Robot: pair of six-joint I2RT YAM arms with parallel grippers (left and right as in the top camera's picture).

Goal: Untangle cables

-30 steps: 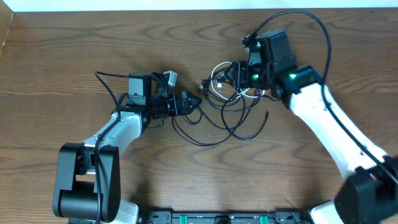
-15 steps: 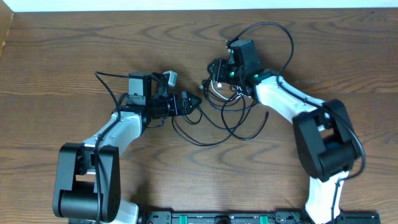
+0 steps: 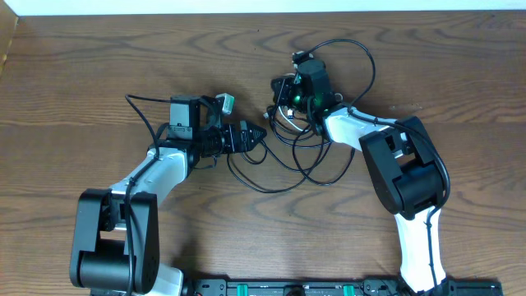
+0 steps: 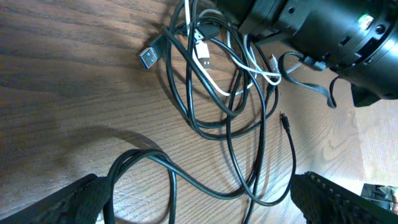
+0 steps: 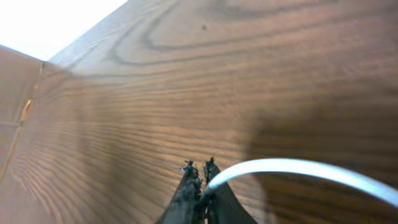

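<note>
The cables lie tangled mid-table: black loops spreading toward the front, with white strands bunched at the far end. In the left wrist view the black loops cross the white cord, and a USB plug points left. My left gripper is open and held above the table, with black cable strands lying between its fingers. At the tangle's far end my right gripper is shut on the white cable, which curves out to the right from its fingertips.
The right arm's own thick black wire arches over the table behind it. A cardboard edge stands at the far left corner. The table's pale back edge runs along the top.
The right arm has folded in and moved its gripper left over the tangle's far end, then shut on the white cable. The left arm has not moved.
</note>
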